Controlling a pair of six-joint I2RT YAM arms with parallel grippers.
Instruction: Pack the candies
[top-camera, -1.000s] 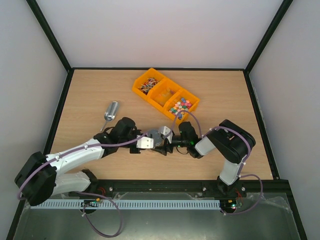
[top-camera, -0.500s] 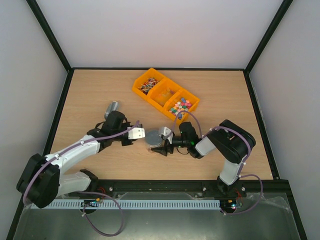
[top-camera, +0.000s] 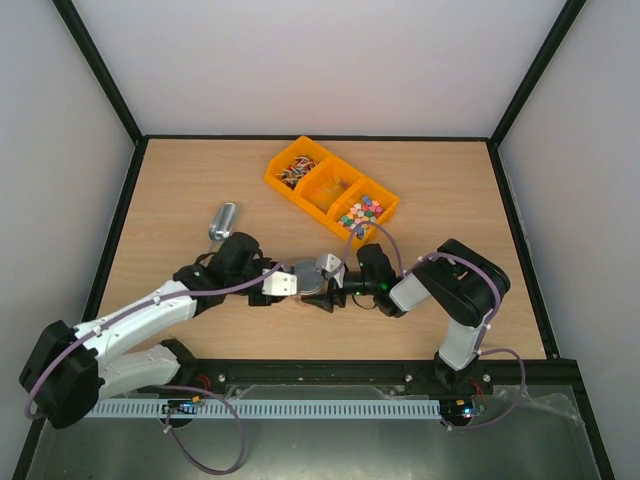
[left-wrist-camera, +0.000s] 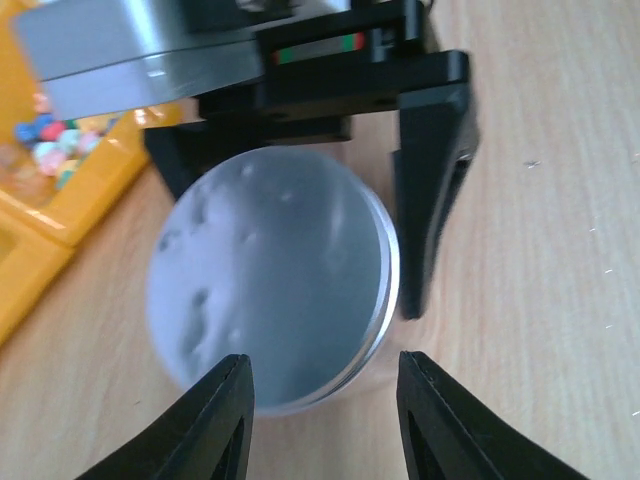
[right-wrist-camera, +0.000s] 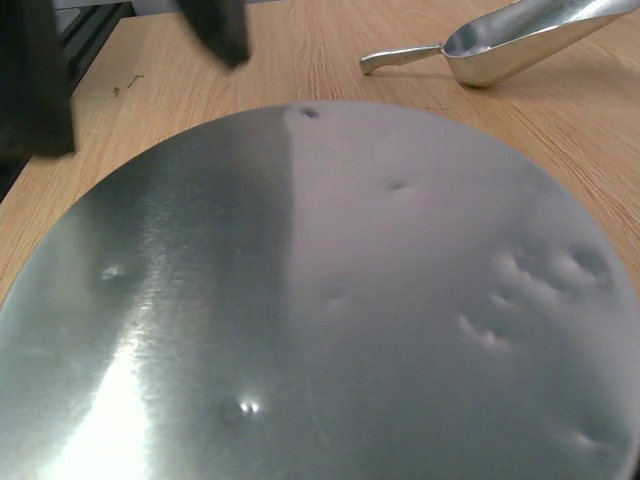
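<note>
The candies lie in a yellow three-part tray (top-camera: 306, 194): red-white-dark pieces (top-camera: 295, 170), amber pieces (top-camera: 345, 186), pastel cubes (top-camera: 362, 212). Pastel cubes also show in the left wrist view (left-wrist-camera: 45, 140). A grey round disc (top-camera: 305, 277) sits as a lid on a clear jar between my grippers. My right gripper (top-camera: 322, 278) straddles the disc (left-wrist-camera: 270, 280), its black fingers (left-wrist-camera: 435, 190) against its sides. My left gripper (left-wrist-camera: 330, 420) is open and empty just short of the disc's near edge. In the right wrist view the disc (right-wrist-camera: 330, 300) hides my right fingers.
A silver metal scoop (top-camera: 222, 220) lies left of the disc, beyond my left arm; it also shows in the right wrist view (right-wrist-camera: 520, 35). The yellow tray's corner (left-wrist-camera: 60, 230) is close behind the disc. Black frame rails edge the table.
My left gripper drew back left toward the scoop, then came right again up to the disc. The right gripper and disc stayed in place.
</note>
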